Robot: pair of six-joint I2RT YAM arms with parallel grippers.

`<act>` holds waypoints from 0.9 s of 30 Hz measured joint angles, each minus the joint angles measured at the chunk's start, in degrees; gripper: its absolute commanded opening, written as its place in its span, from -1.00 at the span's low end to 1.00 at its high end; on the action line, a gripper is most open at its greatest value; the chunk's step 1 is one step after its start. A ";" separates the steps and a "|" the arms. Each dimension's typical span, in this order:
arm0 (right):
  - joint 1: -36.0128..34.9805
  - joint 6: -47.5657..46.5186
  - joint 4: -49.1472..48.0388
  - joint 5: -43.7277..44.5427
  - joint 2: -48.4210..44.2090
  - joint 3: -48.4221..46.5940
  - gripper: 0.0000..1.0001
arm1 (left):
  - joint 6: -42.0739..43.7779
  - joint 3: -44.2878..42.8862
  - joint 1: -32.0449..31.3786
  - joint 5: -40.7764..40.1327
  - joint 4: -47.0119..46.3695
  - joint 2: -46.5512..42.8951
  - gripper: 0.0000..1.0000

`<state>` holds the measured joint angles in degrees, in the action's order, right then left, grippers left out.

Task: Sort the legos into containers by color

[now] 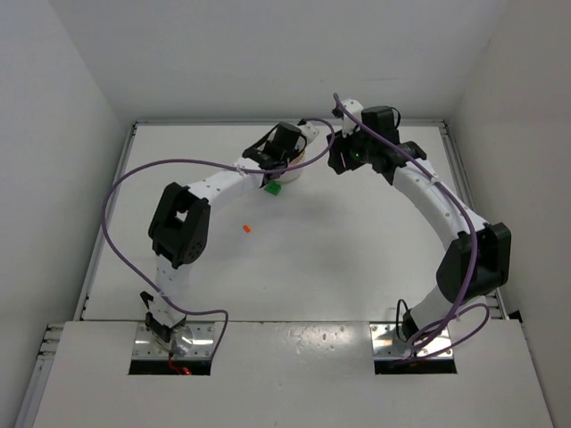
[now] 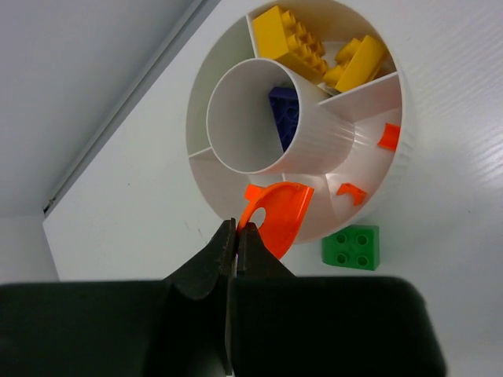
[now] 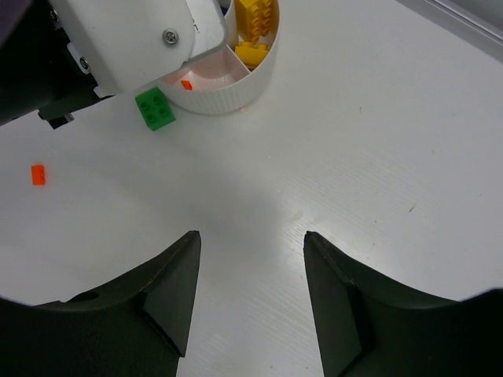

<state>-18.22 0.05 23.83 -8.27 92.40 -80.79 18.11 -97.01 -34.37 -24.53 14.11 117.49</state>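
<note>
White table [image 1: 339, 259], matte, with a few faint marks. Pale rail [image 1: 96, 259] along its left, far and right edges. Plain white walls [image 1: 285, 53] on three sides. White panel [image 1: 294, 374] across the near edge, with two rectangular cutouts.

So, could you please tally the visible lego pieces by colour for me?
Orange: 4 (curved piece in the left gripper, two small bits in the dish, one loose bit on the table)
Yellow bricks: 2
Purple brick: 1
Green brick: 1
Total: 8

End effector [image 2: 236, 234] pinches orange arch [image 2: 277, 214] (over dish [image 2: 398, 166]).
</note>
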 measured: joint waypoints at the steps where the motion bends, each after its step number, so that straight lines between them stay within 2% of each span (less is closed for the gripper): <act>1: 0.04 0.00 0.00 0.02 0.00 0.04 0.12 | 0.20 -0.02 -0.04 -0.63 -0.31 0.28 -0.98; 16: 0.90 0.02 -0.33 -0.28 0.00 0.55 0.12 | 2.21 -1.14 -1.55 -2.47 -3.10 1.33 -0.92; 19: 1.05 0.02 -0.42 -0.33 0.00 0.57 0.12 | 2.27 -1.31 -1.86 -2.45 -3.06 2.23 -0.81; 23: 1.22 0.02 -0.28 -0.33 0.00 0.59 0.12 | 2.38 -1.64 -2.05 -2.36 -3.08 3.10 -0.43; 24: 1.22 0.02 -0.26 -0.33 0.00 0.59 0.12 | 2.47 -1.79 -2.05 -2.36 -3.08 3.21 -0.26; 27: 1.22 0.02 -0.26 -0.35 0.00 0.61 0.12 | 2.43 -2.23 -2.05 -2.36 -3.08 3.32 -0.06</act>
<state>-16.99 0.08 23.57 -8.62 92.40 -80.18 20.53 -99.24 -36.42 -26.89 11.03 120.81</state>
